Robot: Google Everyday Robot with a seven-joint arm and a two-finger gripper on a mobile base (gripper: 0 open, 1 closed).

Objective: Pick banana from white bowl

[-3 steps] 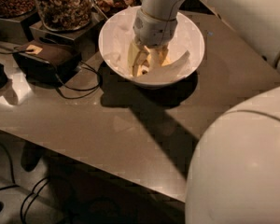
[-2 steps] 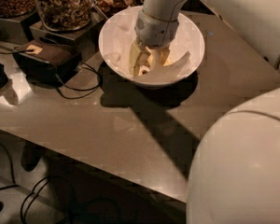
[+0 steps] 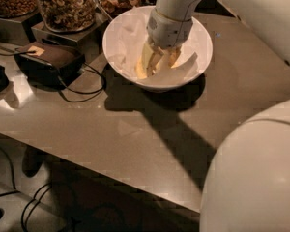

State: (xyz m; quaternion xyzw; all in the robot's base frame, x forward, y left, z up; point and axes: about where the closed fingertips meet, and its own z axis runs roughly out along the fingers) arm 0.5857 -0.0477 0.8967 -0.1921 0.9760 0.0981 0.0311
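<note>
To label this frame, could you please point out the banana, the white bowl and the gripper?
banana (image 3: pixel 144 65): camera view, yellow middle.
white bowl (image 3: pixel 209 47): camera view, right rim.
gripper (image 3: pixel 162 57): camera view, tip, inside the bowl.

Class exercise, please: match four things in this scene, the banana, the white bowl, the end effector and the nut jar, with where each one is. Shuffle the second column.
Column one:
1. banana
2. white bowl
3. end effector
4. nut jar

Column two:
A. rests on the brown table, holding the fruit
B. points down into the bowl, right at the banana
C. on a dark stand, back left
D. yellow, lying in the bowl

Pairs: 1-D, 2-A, 3-B, 4-C.
</note>
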